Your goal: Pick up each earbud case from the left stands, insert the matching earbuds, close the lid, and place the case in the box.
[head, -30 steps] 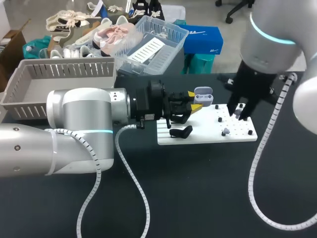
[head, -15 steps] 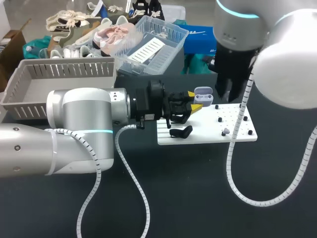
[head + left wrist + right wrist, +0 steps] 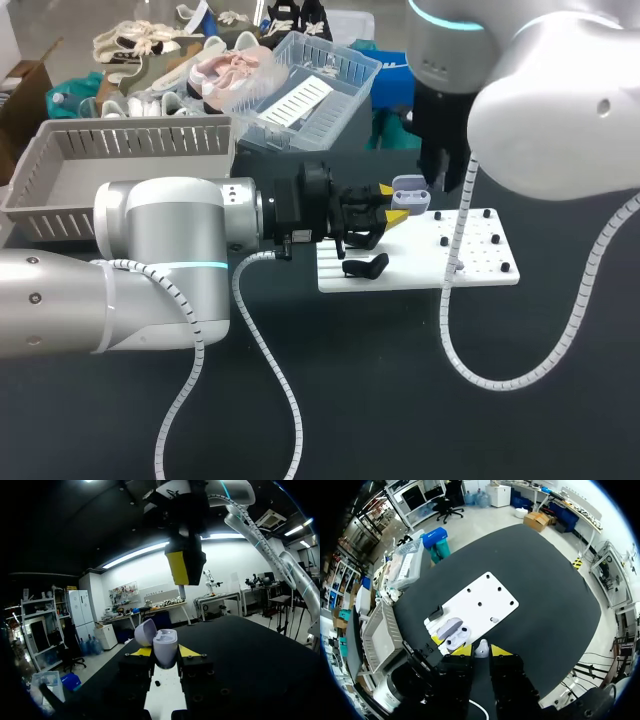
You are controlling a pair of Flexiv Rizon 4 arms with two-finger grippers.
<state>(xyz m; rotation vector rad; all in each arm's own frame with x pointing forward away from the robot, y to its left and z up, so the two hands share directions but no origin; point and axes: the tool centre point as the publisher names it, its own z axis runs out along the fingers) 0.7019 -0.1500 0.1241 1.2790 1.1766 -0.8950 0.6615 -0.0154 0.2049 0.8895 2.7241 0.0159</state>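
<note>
Silver arms (image 3: 160, 250), cyan rings (image 3: 190, 266), white ribbed cables (image 3: 270, 340), yellow-tipped pincers (image 3: 165, 651).

My left arm (image 3: 160, 250) comes in from the table's left edge and lies low and flat, reaching to the middle. The left gripper (image 3: 392, 202) points sideways, and both yellow fingers squeeze an open earbud case (image 3: 165, 645). My right arm (image 3: 545, 110) bends in from the right edge. The right gripper (image 3: 481, 652) points straight down, just above the left gripper, pinching a small earbud (image 3: 481, 647).
</note>
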